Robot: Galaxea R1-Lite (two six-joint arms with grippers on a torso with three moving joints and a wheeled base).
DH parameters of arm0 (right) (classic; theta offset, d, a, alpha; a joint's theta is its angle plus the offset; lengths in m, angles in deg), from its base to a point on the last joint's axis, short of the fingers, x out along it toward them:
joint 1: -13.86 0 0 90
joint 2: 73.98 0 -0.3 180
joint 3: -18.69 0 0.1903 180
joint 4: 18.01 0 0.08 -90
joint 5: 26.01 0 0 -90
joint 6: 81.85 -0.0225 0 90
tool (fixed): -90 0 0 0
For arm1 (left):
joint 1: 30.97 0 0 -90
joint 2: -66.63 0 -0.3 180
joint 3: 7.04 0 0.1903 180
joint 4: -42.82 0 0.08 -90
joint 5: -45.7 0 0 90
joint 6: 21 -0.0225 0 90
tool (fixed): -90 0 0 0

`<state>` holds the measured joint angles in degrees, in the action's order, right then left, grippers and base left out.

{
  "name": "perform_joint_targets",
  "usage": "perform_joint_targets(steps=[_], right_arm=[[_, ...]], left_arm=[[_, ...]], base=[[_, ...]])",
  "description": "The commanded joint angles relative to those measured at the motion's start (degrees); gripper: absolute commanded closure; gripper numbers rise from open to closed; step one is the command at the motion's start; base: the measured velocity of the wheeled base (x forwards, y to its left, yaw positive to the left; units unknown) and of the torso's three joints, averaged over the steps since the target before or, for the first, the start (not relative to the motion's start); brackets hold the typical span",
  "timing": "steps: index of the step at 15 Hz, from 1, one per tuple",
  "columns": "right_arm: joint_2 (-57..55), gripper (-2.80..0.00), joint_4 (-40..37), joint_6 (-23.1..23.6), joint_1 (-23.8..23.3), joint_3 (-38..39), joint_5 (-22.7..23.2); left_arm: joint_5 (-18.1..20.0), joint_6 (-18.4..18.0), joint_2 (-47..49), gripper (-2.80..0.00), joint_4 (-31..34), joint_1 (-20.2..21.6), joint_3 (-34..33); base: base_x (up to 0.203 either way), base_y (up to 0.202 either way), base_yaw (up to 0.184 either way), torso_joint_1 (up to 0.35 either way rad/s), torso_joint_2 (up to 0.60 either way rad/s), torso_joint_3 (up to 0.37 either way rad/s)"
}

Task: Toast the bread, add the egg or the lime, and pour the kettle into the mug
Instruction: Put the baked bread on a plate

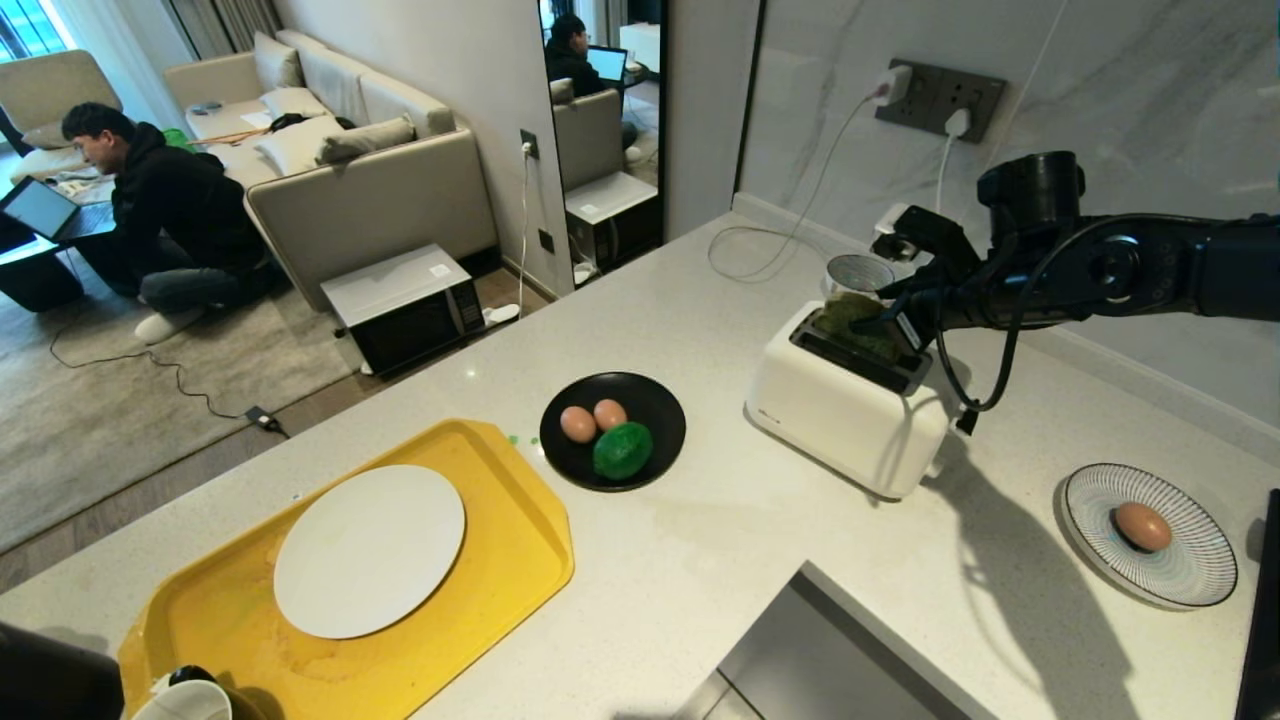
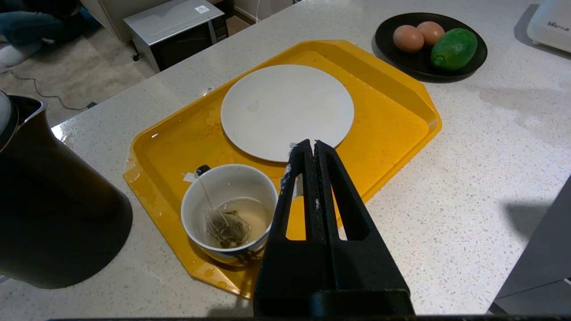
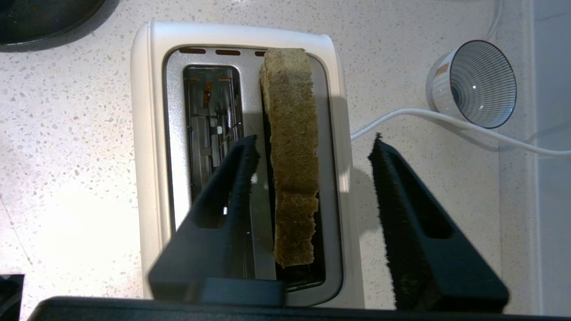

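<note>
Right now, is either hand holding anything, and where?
Nothing held. Right hand straddles the bread in the toaster, fingers apart, not touching. Left hand shut, empty.

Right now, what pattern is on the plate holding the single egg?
Fine radiating dark stripes on the plate, seen in the head view.

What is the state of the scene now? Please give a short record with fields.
bread: standing in one slot of the white toaster, top edge sticking out
right gripper: above the toaster, jaws open on either side of the bread, not touching it
left gripper: parked over the yellow tray, jaws shut
mug: on the tray, tea bag inside
kettle: beside the tray
black plate: two eggs and the lime
striped plate: one egg
</note>
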<state>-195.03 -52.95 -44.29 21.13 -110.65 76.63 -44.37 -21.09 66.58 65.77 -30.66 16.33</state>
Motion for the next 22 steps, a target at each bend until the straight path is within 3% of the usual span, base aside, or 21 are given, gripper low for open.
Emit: perform_joint_targets(steps=[1, 6, 13, 18, 22], right_arm=[[1.1, 0.00, -0.1, 0.2, 0.1, 0.0, 0.1], [3.7, 0.00, -0.1, -0.1, 0.1, 1.9, 0.2], [14.3, 0.00, 0.0, -8.1, 0.1, 6.8, 0.3], [28.1, 0.00, 0.2, -13.3, 0.0, 15.0, 0.3], [41.3, 0.00, 0.3, -14.8, -2.3, 25.0, 0.2]], left_arm=[[0.0, 0.0, 0.0, 0.00, 0.0, 0.0, 0.0], [-0.1, 0.0, 0.0, 0.00, 0.0, 0.0, 0.0], [0.0, 0.0, 0.0, 0.00, 0.0, 0.0, 0.0], [0.0, 0.0, 0.0, 0.00, 0.0, 0.0, 0.0], [0.0, 0.0, 0.0, 0.00, 0.0, 0.0, 0.0]], base=[[0.000, 0.000, 0.000, 0.000, 0.00, 0.000], [0.000, 0.000, 0.000, 0.000, 0.00, 0.000], [0.000, 0.000, 0.000, 0.000, 0.00, 0.000], [0.000, 0.000, 0.000, 0.000, 0.00, 0.000], [0.000, 0.000, 0.000, 0.000, 0.00, 0.000]])
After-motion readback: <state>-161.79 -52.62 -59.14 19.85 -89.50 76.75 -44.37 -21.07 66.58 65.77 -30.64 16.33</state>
